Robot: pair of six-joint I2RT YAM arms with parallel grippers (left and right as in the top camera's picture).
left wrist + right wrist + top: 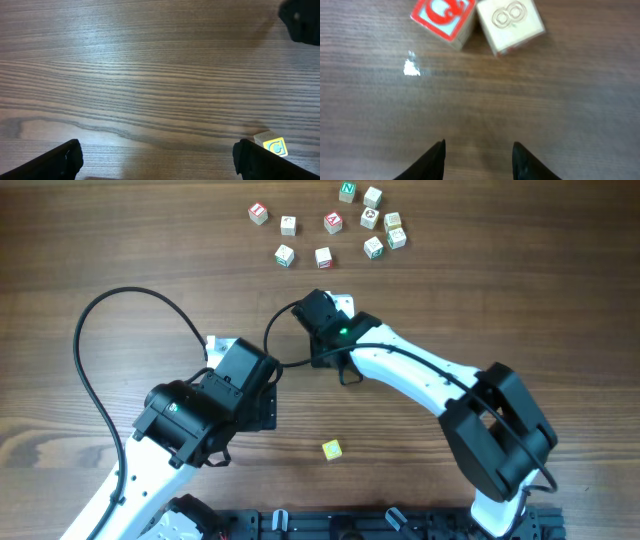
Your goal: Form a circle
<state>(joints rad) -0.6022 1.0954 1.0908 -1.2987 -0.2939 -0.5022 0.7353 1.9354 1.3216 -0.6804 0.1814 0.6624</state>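
Observation:
Several small pale wooden letter cubes (333, 222) lie in a loose cluster at the far middle of the table, with no finished circle among them. One yellow cube (331, 449) sits alone near the front. My right gripper (479, 150) hovers just short of the cluster, open, with bare wood between its fingers. Ahead of it in the right wrist view are a red-marked cube (442, 17) and a pale cube (510, 22), side by side. My left gripper (159, 160) stands wide open over bare wood. The yellow cube (271, 144) lies just beyond its right finger (255, 160).
A black cable (100, 320) loops across the left half of the table. The right arm (420, 375) reaches in from the front right. A dark part of it (300, 20) shows at the top right of the left wrist view.

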